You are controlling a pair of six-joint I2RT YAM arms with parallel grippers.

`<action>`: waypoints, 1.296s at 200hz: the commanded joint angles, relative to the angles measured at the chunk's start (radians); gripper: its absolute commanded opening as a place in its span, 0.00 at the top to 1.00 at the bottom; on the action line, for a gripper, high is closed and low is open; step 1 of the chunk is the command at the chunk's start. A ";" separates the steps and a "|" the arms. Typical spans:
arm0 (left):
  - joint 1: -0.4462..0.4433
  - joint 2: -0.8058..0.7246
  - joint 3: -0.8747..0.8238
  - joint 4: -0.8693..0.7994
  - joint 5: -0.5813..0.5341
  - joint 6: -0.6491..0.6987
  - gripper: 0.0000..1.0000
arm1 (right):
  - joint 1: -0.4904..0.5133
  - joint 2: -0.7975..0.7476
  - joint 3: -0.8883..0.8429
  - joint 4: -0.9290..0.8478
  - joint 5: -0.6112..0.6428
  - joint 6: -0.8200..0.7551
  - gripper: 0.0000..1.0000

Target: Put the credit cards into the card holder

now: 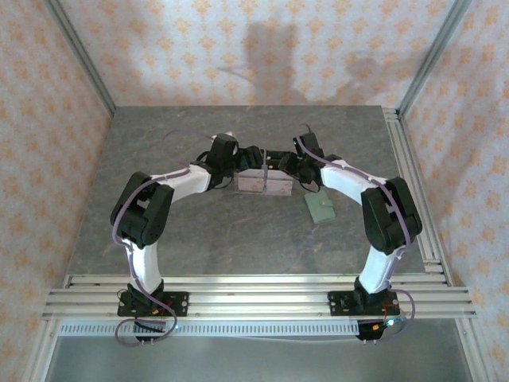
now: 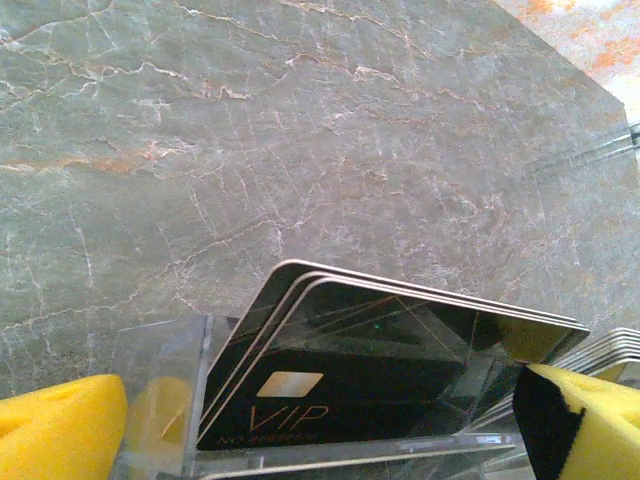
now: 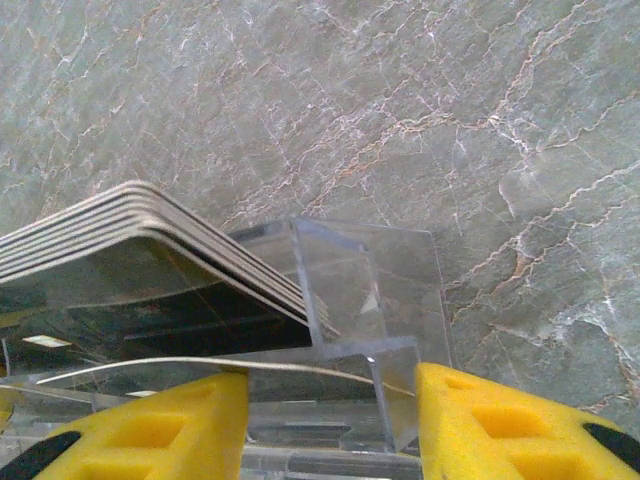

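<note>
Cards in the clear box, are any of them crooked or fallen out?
Nothing looks spilled or broken. The cards sit inside the clear stand, but their edges are fanned a little instead of lined up flush. The green wallet lies flat on the table, apart from the stand.

Grey-brown marble-patterned tabletop [image 1: 238,235], veined in white and rust. Closed in behind and at both sides by walls [image 1: 159,48] papered cream with a repeating orange floral motif. Framed by slanting aluminium posts [image 1: 79,52] at the back corners, with slotted aluminium rails [image 1: 254,290] along the near and right edges. Lit softly and evenly, with blurred grey shadows [image 1: 266,48] on the back wall.
</note>
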 commanded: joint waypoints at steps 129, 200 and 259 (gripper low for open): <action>-0.029 -0.163 -0.082 -0.030 -0.030 0.065 0.00 | 0.020 -0.221 -0.082 -0.073 -0.040 -0.074 0.20; 0.042 -0.296 -0.160 -0.036 -0.089 0.051 0.00 | -0.029 -0.374 -0.158 -0.203 0.059 -0.084 0.20; 0.115 -0.535 -0.242 -0.274 -0.167 0.062 0.00 | -0.090 -0.434 -0.223 -0.484 0.257 -0.206 0.27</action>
